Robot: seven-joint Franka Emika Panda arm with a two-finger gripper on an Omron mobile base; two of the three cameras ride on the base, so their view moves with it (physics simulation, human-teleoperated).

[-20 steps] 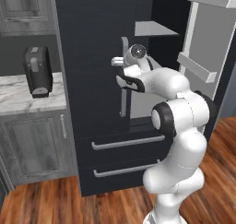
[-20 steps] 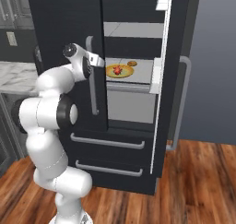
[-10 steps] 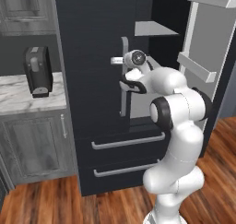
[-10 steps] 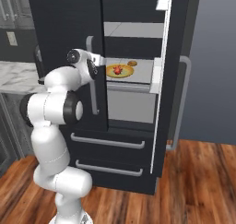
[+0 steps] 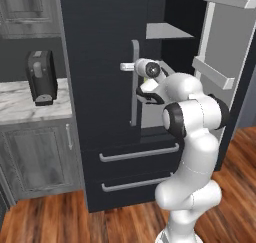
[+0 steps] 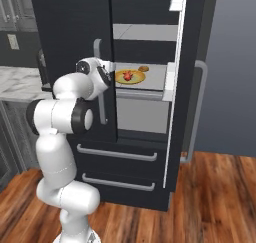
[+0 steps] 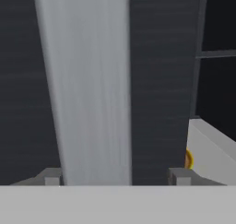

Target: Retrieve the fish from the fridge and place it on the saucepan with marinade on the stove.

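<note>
Little is done so far, says the first speaker: the fridge (image 6: pixel 150 47) has its right door open, and the fish (image 6: pixel 128 76) lies on the plate (image 6: pixel 131 77) on a shelf inside, untouched.

So all the carrying is left, answers the second. And the gripper (image 7: pixel 115 176)?

It sits at the closed left door, fingers (image 7: pixel 179 176) on either side of the handle (image 7: pixel 92 89), one close against it and the other with a gap. It is not yet clamped.

And against a second ago?

The hand has come closer to the handle and the jaws have narrowed from their widest. The fish has not moved.
</note>
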